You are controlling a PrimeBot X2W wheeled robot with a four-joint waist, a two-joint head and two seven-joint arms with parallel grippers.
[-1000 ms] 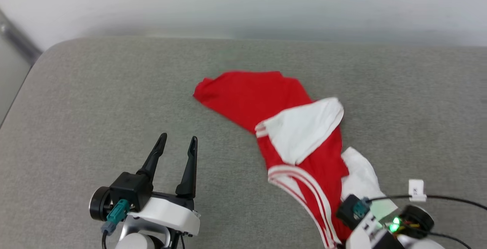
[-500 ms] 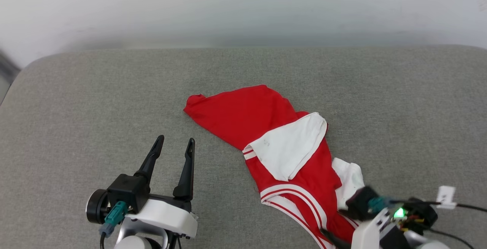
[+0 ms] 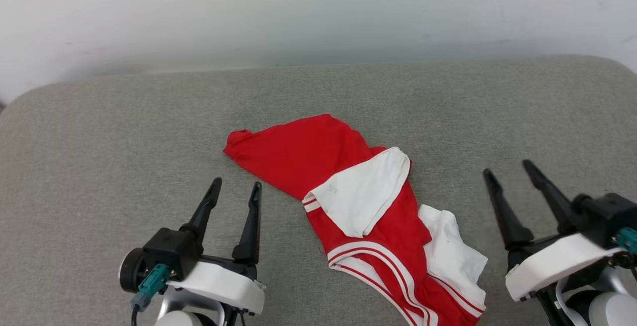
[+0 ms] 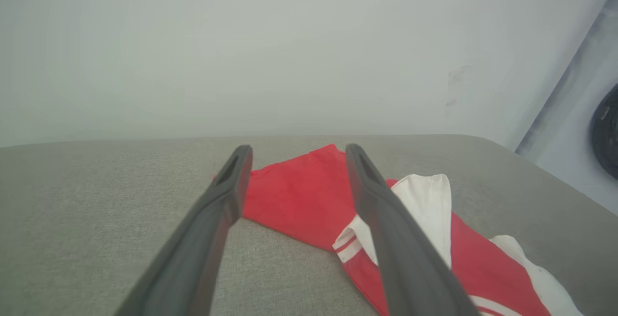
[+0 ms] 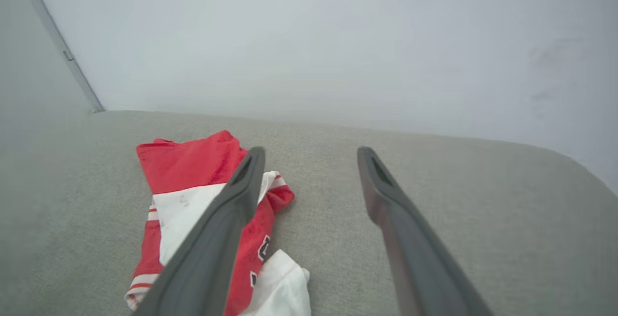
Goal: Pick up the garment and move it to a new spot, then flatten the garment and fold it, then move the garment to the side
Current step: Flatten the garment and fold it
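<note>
left end effector splayed, right likewise

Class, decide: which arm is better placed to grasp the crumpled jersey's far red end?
Left. In its wrist view the open left gripper frames the garment, red end between its fingers; the right gripper points beside it.

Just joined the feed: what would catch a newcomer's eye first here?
The red-and-white garment grabs the eye: it lies crumpled, a white sleeve folded over it, in the middle of the grey cushioned surface. The left gripper and the right gripper flank it, both open and holding nothing.
</note>
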